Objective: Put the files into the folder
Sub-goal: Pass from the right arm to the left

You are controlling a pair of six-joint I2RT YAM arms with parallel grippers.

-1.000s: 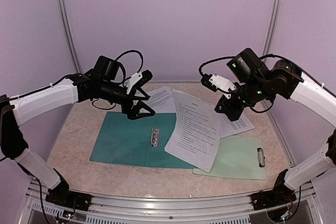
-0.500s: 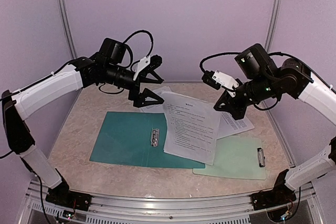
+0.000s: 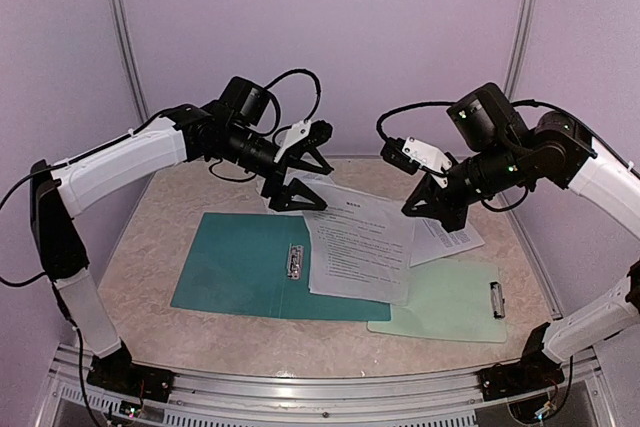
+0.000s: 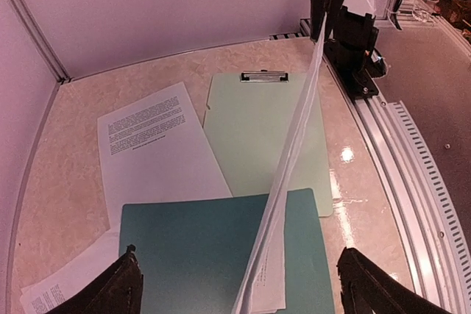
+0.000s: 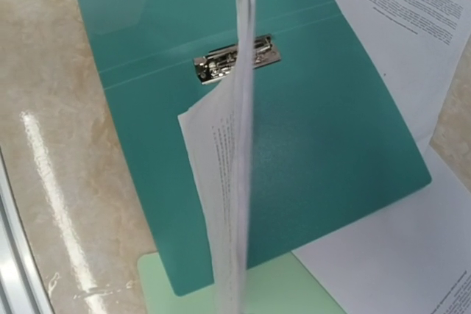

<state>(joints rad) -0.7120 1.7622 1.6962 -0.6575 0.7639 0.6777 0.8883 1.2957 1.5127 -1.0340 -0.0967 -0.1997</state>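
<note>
The right claw (image 3: 420, 207) is clamped on the far edge of the files (image 3: 360, 247), a stack of printed sheets held up at that end. The near end of the stack hangs in the air over the right half of the open folder (image 3: 240, 267), just beside its metal clip (image 3: 295, 261). The left claw (image 3: 310, 172) hangs above the stack's far left corner, fingers (image 4: 121, 288) spread wide and gripping nothing. A loose sheet (image 3: 455, 239) lies behind the clipboard (image 3: 450, 302), which sits right of the folder on the table (image 3: 150, 247).
</note>
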